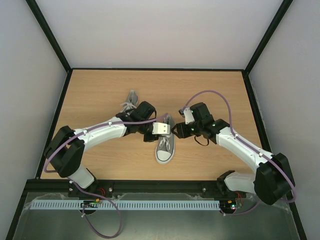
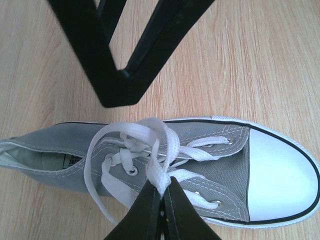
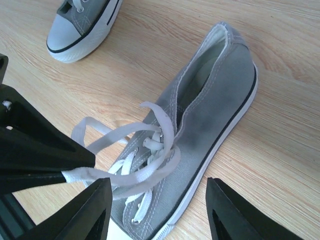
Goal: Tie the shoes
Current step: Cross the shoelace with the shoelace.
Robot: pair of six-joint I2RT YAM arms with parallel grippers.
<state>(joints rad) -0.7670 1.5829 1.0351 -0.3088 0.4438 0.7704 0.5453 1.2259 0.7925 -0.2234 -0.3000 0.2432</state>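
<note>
The nearer of the shoes [image 1: 164,146], grey canvas with a white toe cap, lies mid-table with its toe toward the arms. Its white lace [image 2: 127,134] forms loose loops over the eyelets. My left gripper [image 2: 163,192] is shut on a loop of that lace, just above the shoe [image 2: 225,167]. My right gripper [image 3: 157,212] stands open over the same shoe [image 3: 220,105], its fingers [image 2: 95,65] apart and holding nothing; the lace [image 3: 150,169] runs past its left finger. The other shoe [image 1: 131,101] lies farther back, partly hidden by my left arm.
The wooden table [image 1: 100,90] is walled on three sides by a black-framed enclosure. The second shoe's toe [image 3: 82,22] shows at the top left of the right wrist view. Both arms meet over the middle of the table.
</note>
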